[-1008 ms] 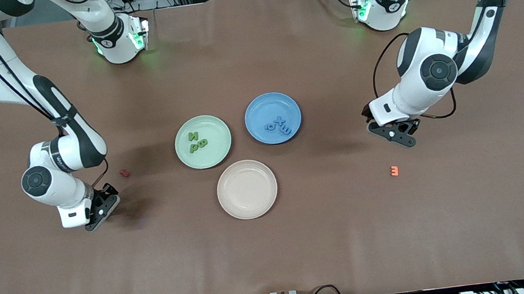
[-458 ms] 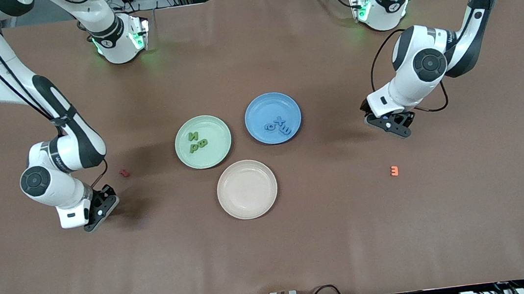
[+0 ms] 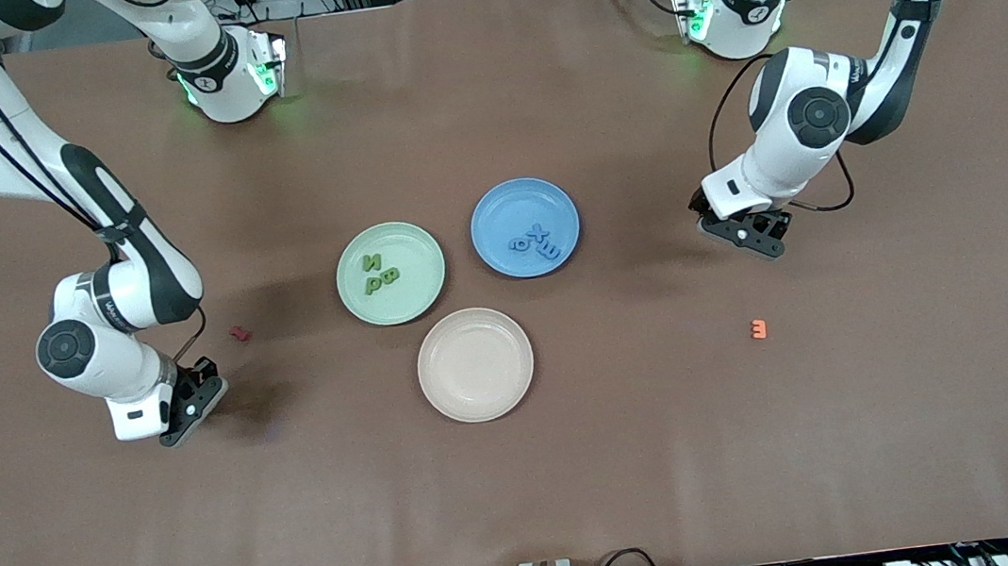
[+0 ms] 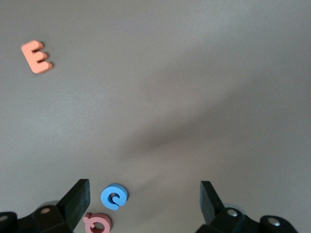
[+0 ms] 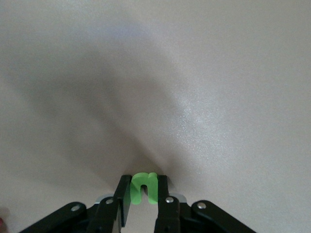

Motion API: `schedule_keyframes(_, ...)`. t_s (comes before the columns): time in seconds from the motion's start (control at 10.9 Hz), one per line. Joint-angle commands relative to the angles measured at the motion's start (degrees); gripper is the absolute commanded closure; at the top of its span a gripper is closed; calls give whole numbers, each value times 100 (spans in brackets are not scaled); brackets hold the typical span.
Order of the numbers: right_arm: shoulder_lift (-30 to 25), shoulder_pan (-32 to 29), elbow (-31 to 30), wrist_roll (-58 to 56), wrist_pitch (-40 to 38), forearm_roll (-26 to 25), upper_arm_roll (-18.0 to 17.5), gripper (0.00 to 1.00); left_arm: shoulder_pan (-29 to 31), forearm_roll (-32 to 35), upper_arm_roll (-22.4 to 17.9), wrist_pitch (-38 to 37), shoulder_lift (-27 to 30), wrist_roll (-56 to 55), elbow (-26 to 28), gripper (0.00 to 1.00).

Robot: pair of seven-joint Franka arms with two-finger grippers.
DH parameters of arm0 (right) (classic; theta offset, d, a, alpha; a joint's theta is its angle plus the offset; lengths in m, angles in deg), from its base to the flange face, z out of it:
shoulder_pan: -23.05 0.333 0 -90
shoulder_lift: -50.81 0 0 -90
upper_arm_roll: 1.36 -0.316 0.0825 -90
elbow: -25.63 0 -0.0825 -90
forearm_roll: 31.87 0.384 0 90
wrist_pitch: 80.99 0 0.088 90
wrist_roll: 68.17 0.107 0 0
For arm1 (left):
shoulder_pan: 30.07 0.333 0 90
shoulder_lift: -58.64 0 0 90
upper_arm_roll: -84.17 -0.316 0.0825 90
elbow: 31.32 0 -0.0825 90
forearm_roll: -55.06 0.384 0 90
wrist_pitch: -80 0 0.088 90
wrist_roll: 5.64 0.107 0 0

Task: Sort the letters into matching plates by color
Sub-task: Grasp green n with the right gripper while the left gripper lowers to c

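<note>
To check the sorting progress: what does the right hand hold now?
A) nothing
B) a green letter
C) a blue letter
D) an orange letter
B: in the right wrist view, the right hand is shut on a green letter.

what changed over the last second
The left gripper, open, moved away from the front camera, off from the orange letter. The right gripper closed on a green letter at the right arm's end of the table. The plates, the letters in them and the red letter stayed put.
</note>
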Motion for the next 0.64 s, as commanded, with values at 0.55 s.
schedule_keyframes(0.55,-243,-358,6,19,-300,708,-64,82,461,-85,-22,724,-7,431,790,0)
